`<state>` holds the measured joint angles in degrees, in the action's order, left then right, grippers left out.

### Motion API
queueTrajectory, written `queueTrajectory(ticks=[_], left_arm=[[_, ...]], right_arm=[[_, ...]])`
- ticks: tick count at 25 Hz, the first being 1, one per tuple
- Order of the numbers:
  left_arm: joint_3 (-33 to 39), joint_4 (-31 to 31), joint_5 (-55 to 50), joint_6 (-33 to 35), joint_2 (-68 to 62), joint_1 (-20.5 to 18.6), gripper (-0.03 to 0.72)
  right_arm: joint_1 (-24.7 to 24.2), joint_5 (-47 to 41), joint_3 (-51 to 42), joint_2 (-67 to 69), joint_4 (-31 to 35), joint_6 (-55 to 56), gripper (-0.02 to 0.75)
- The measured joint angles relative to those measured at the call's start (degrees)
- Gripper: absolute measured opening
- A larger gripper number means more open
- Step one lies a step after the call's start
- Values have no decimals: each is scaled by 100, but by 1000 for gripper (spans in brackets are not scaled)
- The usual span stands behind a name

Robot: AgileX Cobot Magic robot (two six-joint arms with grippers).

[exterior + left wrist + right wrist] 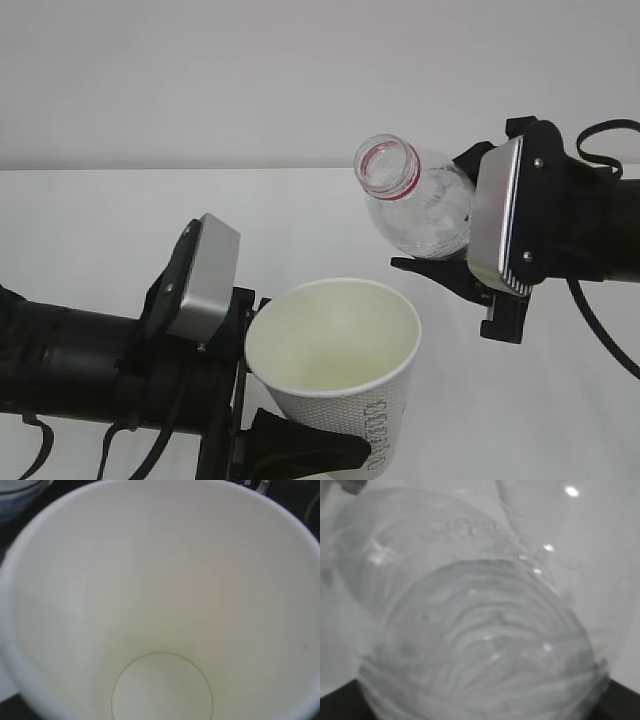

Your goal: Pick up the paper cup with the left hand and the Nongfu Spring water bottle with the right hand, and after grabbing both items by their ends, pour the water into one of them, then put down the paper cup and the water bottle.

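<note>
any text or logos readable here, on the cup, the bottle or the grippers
Paper cup: grey lettering runs vertically down its side near the lower right, too small and blurred to read.
Water bottle: no label or text in view, only the red neck ring.
Left gripper and right gripper: no markings visible.
Wrist views: no text.

wall (200,70): plain pale grey | table (90,230): white | light: even
</note>
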<state>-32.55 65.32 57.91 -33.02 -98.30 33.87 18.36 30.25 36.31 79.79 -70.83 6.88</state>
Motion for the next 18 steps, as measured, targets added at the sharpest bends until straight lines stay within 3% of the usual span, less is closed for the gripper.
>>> queueTrajectory(ticks=[11,18], left_arm=[[0,0,-194,0,88,0,529],[0,0,-194,0,88,0,529]], right_arm=[[0,-57,0,0,696,-1063,521],[0,-100,0,0,793,-1710,521]])
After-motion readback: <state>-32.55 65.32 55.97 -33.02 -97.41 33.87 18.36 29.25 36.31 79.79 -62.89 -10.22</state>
